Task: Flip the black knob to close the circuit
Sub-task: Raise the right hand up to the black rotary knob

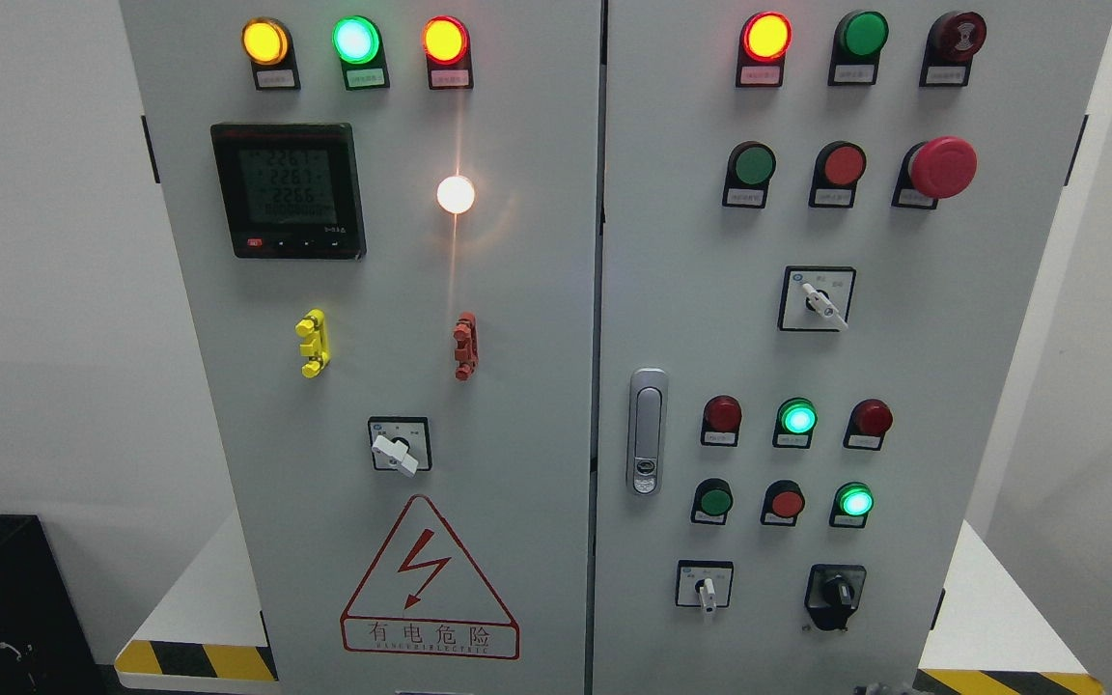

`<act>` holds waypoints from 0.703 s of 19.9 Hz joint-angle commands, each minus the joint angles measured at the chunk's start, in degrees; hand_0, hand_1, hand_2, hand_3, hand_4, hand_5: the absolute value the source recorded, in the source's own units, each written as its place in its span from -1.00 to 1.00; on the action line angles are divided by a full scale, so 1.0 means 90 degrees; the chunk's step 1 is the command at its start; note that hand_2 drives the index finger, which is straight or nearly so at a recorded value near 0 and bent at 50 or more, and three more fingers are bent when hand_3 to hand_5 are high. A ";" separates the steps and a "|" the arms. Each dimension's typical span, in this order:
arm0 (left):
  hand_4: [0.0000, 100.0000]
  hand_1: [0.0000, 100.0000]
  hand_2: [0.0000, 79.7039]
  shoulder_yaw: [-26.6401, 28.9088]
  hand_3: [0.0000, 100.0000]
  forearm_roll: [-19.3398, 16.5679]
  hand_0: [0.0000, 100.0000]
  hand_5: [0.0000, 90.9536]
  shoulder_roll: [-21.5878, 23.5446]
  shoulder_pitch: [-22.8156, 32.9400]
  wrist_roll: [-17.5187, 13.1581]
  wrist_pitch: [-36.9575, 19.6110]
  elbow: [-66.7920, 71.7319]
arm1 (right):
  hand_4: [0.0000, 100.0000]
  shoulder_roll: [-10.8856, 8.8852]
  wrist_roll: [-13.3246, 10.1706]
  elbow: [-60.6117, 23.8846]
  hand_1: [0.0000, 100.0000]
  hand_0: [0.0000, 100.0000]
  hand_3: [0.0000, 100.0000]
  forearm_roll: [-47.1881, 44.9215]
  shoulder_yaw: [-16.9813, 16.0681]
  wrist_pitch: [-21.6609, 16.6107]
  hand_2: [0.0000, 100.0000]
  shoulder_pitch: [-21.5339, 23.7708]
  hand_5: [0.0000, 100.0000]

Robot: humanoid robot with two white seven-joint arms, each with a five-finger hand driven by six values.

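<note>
Only a small grey piece of the right robot hand (pixel 873 688) shows at the bottom edge of the head view, at about 5 o'clock, right of the middle. Too little is visible to tell its pose.

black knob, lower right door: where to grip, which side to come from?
Pinch the black knob on its raised centre bar, fingers on its two flat sides, coming straight at the panel face. The bar stands roughly upright and sticks out. Only a small piece of the right hand is in view yet.
</note>
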 commanded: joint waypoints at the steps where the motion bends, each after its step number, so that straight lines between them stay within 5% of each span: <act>1: -1.00 0.11 -1.00 0.0000 -1.00 -0.0005 -0.76 -1.00 0.0000 0.0137 -0.0004 0.0004 -0.0195 | 0.84 -0.0004 0.0085 -0.0085 -1.00 -1.00 1.00 0.0041 -0.0188 0.0055 0.75 -0.0238 0.92; 14: -1.00 0.11 -1.00 0.0000 -1.00 -0.0005 -0.76 -1.00 0.0000 0.0146 -0.0004 0.0004 -0.0186 | 0.83 -0.0033 0.0251 0.0100 -1.00 -1.00 1.00 0.0402 -0.0247 0.0075 0.75 -0.0697 0.91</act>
